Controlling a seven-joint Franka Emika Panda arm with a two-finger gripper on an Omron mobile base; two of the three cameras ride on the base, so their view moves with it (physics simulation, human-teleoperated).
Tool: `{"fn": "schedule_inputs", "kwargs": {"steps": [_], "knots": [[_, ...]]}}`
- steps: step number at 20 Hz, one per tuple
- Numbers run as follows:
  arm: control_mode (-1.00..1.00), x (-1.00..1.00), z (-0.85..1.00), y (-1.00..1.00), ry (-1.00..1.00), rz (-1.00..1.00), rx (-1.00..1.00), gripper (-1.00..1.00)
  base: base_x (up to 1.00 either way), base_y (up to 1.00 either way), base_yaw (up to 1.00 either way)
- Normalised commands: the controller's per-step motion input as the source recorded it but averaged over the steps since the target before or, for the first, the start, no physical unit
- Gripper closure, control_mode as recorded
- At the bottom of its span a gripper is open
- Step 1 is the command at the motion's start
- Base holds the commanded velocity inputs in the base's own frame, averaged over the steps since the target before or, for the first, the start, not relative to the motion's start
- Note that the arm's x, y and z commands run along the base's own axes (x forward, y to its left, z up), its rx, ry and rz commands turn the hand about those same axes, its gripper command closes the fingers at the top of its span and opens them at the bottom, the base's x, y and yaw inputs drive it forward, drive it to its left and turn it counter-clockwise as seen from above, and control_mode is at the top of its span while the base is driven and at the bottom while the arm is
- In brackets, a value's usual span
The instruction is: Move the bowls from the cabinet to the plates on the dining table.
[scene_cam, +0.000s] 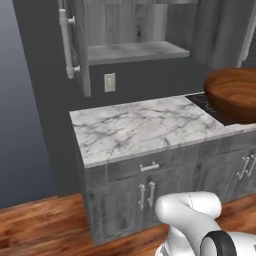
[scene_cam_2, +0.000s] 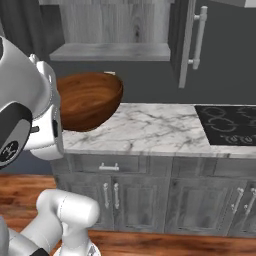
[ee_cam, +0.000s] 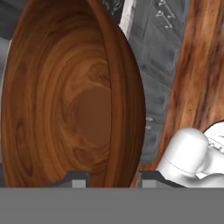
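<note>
The hand (ee_cam: 109, 177) pinches the rim of the brown wooden bowl (ee_cam: 65, 96), one finger inside and one outside, so the bowl will not slip. The bowl hangs in the air right in front of the hand, above the marble bench (scene_cam: 140, 127), likely on its way to a plate.

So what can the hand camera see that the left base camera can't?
Hand view alone: the flat dark bottom inside the wooden bowl, and the gripper with one finger inside the rim and the other outside, shut on the bowl's wall.

Left base view alone: the marble counter, the open cabinet's bare shelf, its door handle, and a wall socket.

Both: the reddish-brown bowl, grey cupboard doors with silver handles, and the wooden floor.
</note>
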Motion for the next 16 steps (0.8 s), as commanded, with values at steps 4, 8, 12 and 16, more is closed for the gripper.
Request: {"fn": "schedule_inputs", "kwargs": {"steps": [4,8,12,16], "knots": [[1.0,0.0,0.0,0.0,0.0,0.0,0.0,1.0,0.0,0.0,-0.25],[1.0,0.0,0.0,0.0,0.0,0.0,0.0,1.0,0.0,0.0,-0.25],[1.0,0.0,0.0,0.0,0.0,0.0,0.0,1.0,0.0,0.0,-0.25],[1.0,0.0,0.0,0.0,0.0,0.0,0.0,1.0,0.0,0.0,-0.25]]}}
